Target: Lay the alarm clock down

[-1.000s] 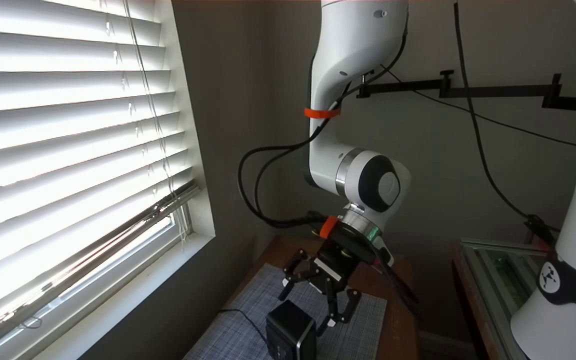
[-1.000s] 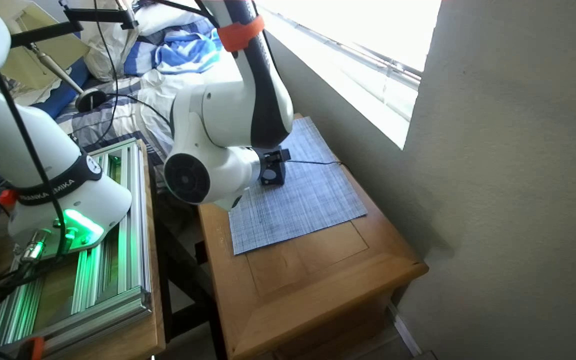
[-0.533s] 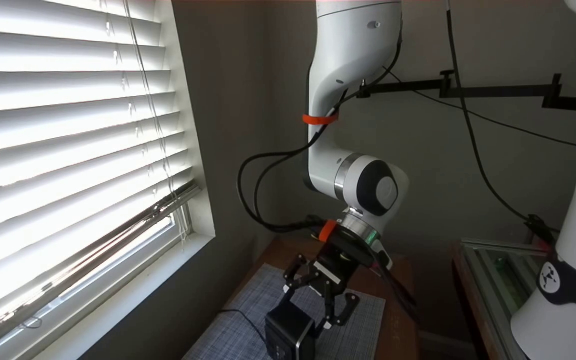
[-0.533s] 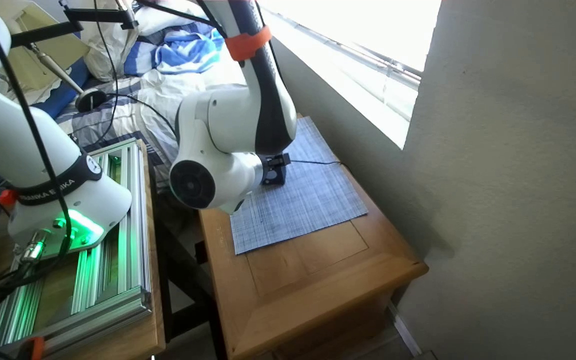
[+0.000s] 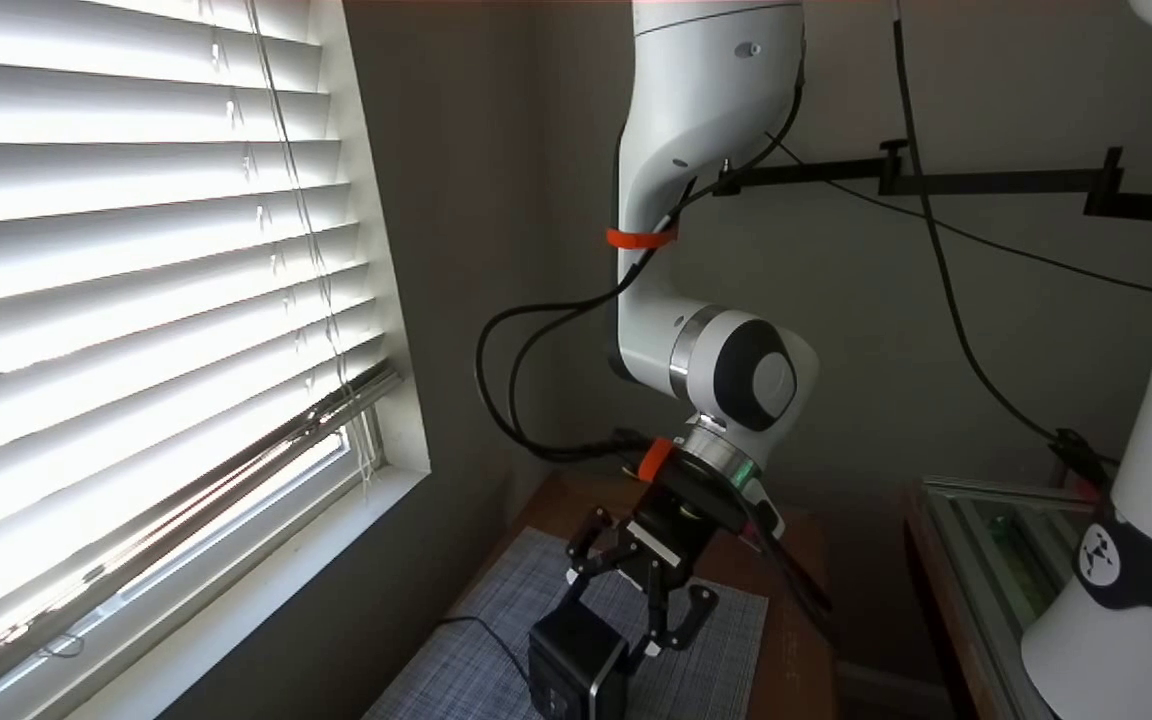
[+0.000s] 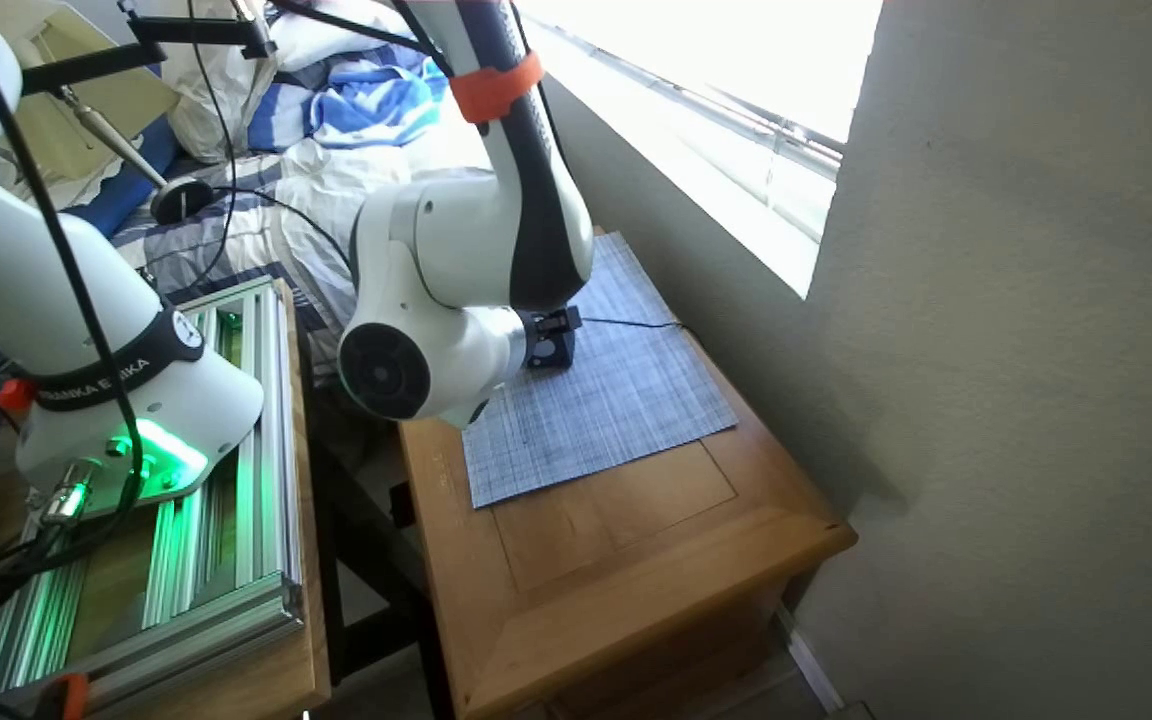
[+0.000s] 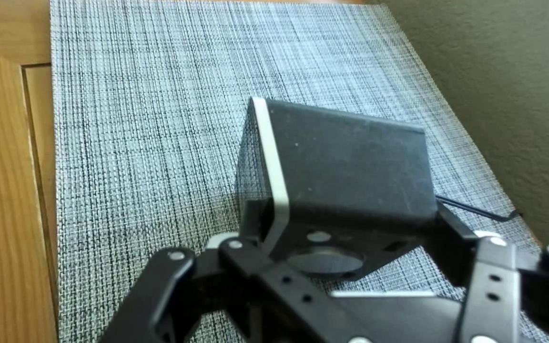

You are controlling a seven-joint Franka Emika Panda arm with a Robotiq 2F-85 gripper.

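Can't see the bottom of the alarm clock [image 5: 578, 660] in an exterior view, chopped by the lower edge. Can't see the back of the tool [image 7: 351, 221] in wrist view, also cropped. Can't cleanly separate those beside the arm [image 6: 471, 250] in an exterior view, too small tbh.

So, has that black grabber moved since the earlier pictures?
Yes, slightly: in both exterior views, the gripper sits a little lower in the picture than a second ago, judged against the window ledge.
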